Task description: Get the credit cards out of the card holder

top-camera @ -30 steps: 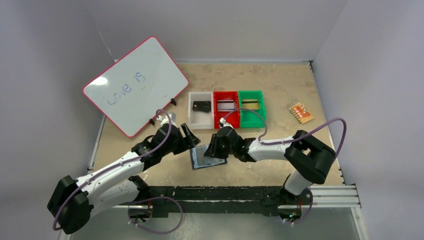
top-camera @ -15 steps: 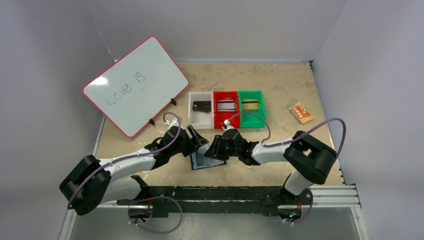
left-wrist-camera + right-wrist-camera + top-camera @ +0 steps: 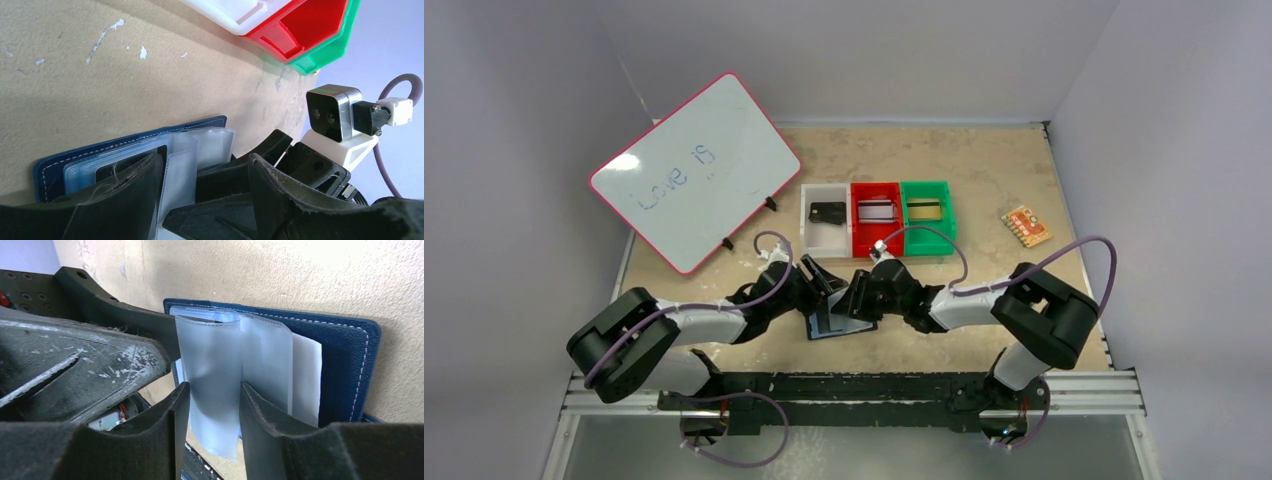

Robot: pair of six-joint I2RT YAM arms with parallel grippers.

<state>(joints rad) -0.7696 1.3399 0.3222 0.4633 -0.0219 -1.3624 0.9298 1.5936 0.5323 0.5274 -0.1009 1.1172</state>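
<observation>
The card holder (image 3: 832, 324) lies open on the table (image 3: 984, 170), near the middle, between the tips of the two arms. The right fingers (image 3: 272, 432) pinch a bowed bunch of its clear sleeves (image 3: 225, 370). The left fingers (image 3: 127, 200) are spread, one lying over a sleeve that shows a dark card (image 3: 120, 164). The slick plastic could slip from the right pinch, and the leaves would fall shut. The holder looks light, so a pull on the card may drag or lift it instead of freeing the card. The left fingers might close on sleeve and card together. Both sets of fingers are crowded together and could knock each other
</observation>
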